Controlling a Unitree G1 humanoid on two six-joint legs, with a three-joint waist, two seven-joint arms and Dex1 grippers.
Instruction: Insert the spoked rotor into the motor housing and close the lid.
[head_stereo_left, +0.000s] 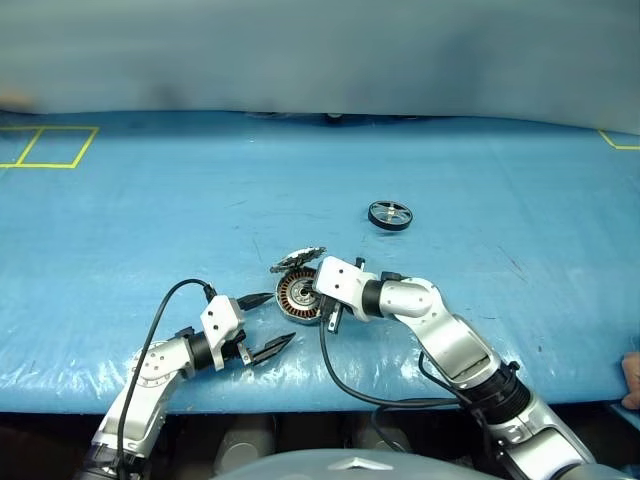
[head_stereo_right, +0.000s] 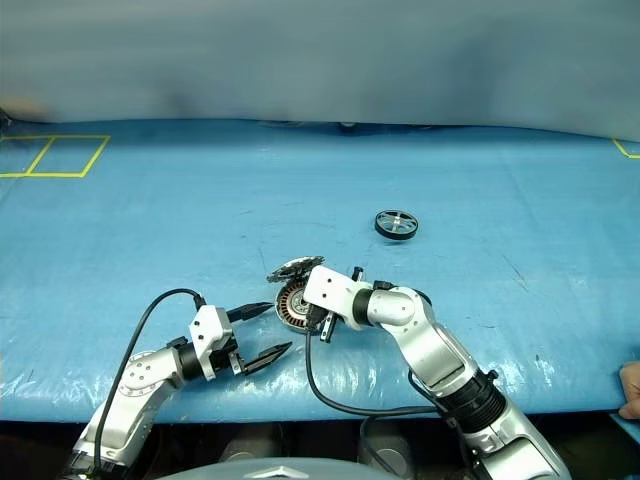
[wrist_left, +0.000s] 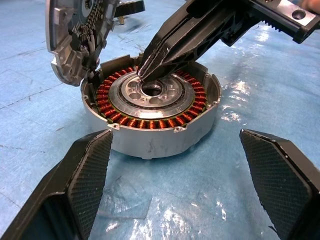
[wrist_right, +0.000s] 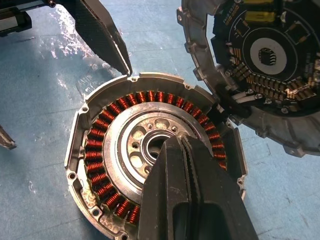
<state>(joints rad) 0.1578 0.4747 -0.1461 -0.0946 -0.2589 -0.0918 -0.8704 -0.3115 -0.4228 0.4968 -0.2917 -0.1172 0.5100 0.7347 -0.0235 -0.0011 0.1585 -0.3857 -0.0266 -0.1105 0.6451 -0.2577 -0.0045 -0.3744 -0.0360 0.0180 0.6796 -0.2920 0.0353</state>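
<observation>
I see the housing (wrist_left: 150, 117) lying flat with its open face up, copper coils ringing a silver hub. My right gripper (wrist_right: 172, 145) is clenched, its tips resting at the hub's centre hole. The lid (wrist_right: 260, 60) stands tilted open just beside it. My left gripper (head_stereo_left: 262, 322) is released, fingers either side of the housing without touching. The rotor (head_stereo_left: 390, 215) lies flat well beyond both on the blue table cover (head_stereo_left: 150, 230).

left gripper (head_stereo_left: 264, 323): jaws spread wide | right gripper (wrist_left: 145, 75): jaws closed, angled downward
</observation>
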